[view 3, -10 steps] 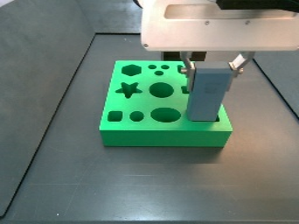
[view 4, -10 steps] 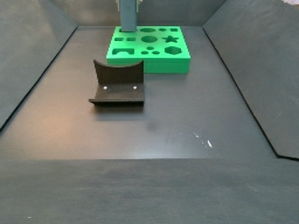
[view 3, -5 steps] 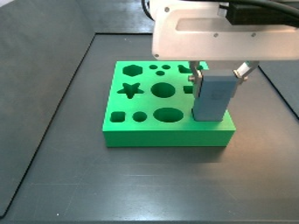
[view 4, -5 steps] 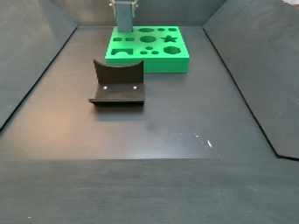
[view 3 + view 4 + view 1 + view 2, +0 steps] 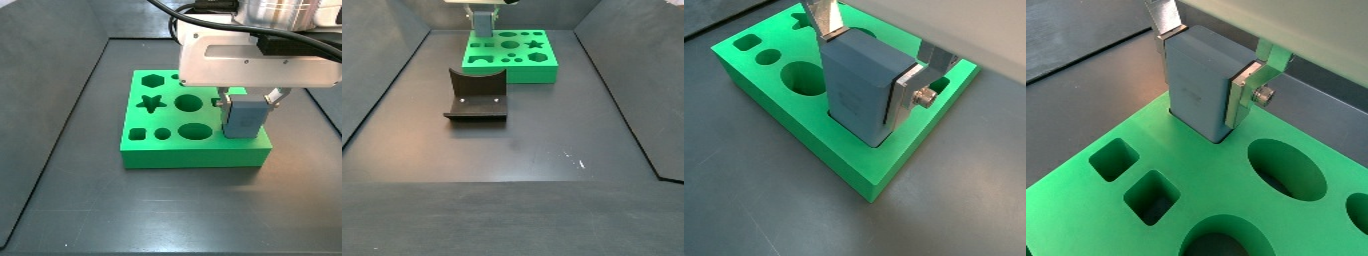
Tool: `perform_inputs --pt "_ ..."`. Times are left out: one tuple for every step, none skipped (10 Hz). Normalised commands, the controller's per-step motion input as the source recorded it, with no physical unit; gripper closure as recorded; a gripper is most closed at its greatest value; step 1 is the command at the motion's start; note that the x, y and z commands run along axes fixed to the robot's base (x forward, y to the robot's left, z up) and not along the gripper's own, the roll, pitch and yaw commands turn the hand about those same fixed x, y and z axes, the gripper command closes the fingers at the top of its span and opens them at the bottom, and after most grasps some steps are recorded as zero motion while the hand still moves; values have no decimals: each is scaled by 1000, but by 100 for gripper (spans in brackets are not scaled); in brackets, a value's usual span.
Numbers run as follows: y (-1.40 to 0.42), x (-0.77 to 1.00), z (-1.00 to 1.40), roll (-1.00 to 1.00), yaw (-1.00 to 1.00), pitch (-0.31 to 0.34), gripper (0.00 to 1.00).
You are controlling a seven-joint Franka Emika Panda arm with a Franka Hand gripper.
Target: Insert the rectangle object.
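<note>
Since a second ago my gripper (image 5: 250, 97) has come down over the green board (image 5: 167, 142), and the rectangle object (image 5: 245, 116) shows shorter above the board's top than it did — its lower end now sits inside a hole at the board's corner.

Near to far in a side view: bare dark floor (image 5: 516, 190), then the fixture (image 5: 476, 96), a dark bracket on its base plate, standing apart from the board (image 5: 513, 56). Behind it the green board lies against the far end of the floor. My gripper (image 5: 481, 9) hangs over the board's far left corner, with the grey-blue block (image 5: 480, 23) under it, partly cut by the frame edge.

In both wrist views my fingers (image 5: 909, 92) (image 5: 1244, 90) are closed on the rectangle object (image 5: 861, 85) (image 5: 1197, 82), one silver plate flat on each of two opposite faces. The block stands upright, its foot below the board's surface (image 5: 1293, 235); how deep it goes I cannot tell.

Other cut-outs in the board — round hole (image 5: 195, 130), star (image 5: 148, 101), hexagon (image 5: 152, 79) and small squares (image 5: 1152, 194) — lie open and apart from the block. A large oval hole (image 5: 806, 77) sits just beside it.
</note>
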Motion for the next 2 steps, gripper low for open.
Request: perform_inputs --pt "0 63 -134 -46 0 -21 100" --pt "0 157 -94 0 0 0 100"
